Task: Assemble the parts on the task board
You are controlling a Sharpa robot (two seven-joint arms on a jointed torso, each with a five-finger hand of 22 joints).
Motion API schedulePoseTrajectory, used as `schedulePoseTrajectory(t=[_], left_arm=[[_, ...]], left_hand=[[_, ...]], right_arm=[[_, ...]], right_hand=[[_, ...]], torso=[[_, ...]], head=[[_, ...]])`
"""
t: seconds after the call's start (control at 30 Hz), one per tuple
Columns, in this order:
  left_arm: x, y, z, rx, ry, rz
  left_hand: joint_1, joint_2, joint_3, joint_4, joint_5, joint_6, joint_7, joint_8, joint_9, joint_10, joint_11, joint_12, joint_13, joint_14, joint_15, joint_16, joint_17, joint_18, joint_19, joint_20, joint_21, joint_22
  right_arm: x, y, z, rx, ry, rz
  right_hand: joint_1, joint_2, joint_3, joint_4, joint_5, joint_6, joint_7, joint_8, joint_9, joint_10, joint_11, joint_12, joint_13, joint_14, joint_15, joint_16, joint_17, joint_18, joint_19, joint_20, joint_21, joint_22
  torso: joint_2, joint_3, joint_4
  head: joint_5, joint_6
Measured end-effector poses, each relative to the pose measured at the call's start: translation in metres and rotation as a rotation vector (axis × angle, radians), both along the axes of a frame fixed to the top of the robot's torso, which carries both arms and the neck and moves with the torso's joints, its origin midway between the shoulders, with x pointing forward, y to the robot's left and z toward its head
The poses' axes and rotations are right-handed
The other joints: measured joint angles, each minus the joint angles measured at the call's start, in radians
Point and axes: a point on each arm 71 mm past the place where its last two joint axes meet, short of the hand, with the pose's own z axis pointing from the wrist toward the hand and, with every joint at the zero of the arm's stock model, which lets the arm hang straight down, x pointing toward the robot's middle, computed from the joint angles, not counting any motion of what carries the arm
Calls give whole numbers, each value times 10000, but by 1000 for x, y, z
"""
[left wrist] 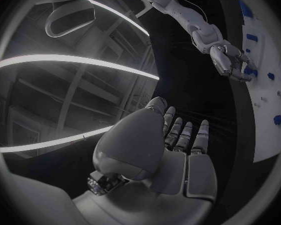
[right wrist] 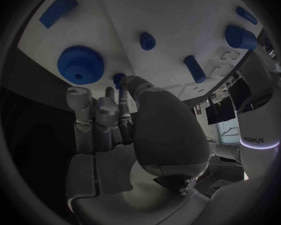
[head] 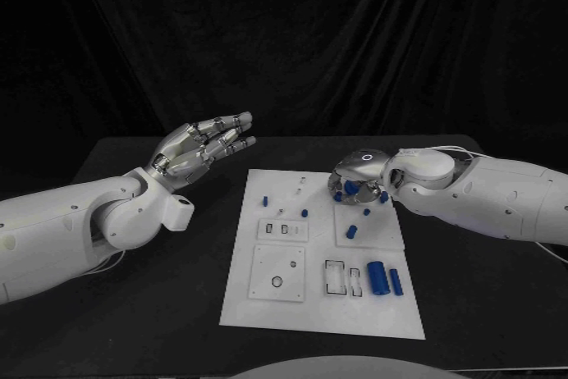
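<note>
The white task board (head: 319,309) lies in the middle of the table with several blue parts on it. My right hand (head: 356,179) reaches down over its far right corner. At the fingertips, a blue gear (right wrist: 80,65) lies flat on the board (right wrist: 153,10). Beside it, my right hand (right wrist: 125,135) pinches a small blue peg (right wrist: 118,78) between thumb and a finger. My left hand (head: 203,148) is raised left of the board, palm sideways, fingers apart and holding nothing. The left wrist view shows the left hand (left wrist: 172,150) and, farther off, the right hand (left wrist: 231,60) at the board (left wrist: 272,135).
A large blue cylinder (head: 377,278) and a thinner one (head: 396,282) lie at the board's near right beside outlined slots (head: 341,278). Small blue pegs (head: 264,202) stand near the board's far left. Black table surrounds the board.
</note>
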Motion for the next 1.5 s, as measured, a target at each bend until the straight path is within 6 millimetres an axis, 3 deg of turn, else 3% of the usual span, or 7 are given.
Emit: schedulePoseTrajectory(t=[0.4,0.77,0.83,1.33,1.5], left_arm=[[0,0,0,0,0,-5],[0,0,0,6,2,7],[0,0,0,5,3,3],[0,2,-1,17,6,39],[1,2,-1,23,4,50]], left_hand=[[0,0,0,0,0,0,0,0,0,0,0,0,-1,0,0,1,0,-1,0,0,0,1],[0,0,-1,0,0,0,0,0,-1,0,0,0,-1,0,0,2,1,0,0,0,0,1],[0,0,0,0,0,0,0,0,-1,0,0,0,-1,0,1,2,1,0,0,0,0,1],[0,0,56,-3,0,0,0,0,-1,0,0,0,-1,0,1,2,2,-1,0,0,0,2],[0,0,55,-1,0,0,0,0,-1,-1,0,0,-1,0,1,2,2,0,0,0,0,3]], right_arm=[[1,0,-2,-63,105,82],[1,1,-3,-17,180,264],[1,1,-3,29,197,281],[-5,2,3,650,-36,520],[-2,6,16,776,-353,633]], right_hand=[[-39,38,273,-217,-58,0,0,0,132,531,-87,-3,-108,-48,-49,-48,-46,0,21,-21,164,273],[-79,75,511,-456,-172,237,237,174,357,1236,-233,-89,-272,-118,-118,-149,-152,1,21,-89,297,593],[-80,75,511,-459,-180,284,212,174,391,1278,-269,-103,-292,-118,-118,-149,-140,0,21,-89,297,626],[-80,75,522,-582,-249,410,267,253,473,1486,-267,-182,-352,-136,-136,-276,-248,1,41,-139,335,700],[-80,75,551,-611,-289,410,267,253,472,1520,-233,-241,-366,-161,-161,-348,-366,1,20,-160,335,735]], torso=[[-13,-1,-5],[-22,-2,0],[-24,-2,-1],[-42,4,-9],[-42,4,-8]], head=[[5,-28],[-21,-2],[-8,-1],[62,-43],[67,-44]])
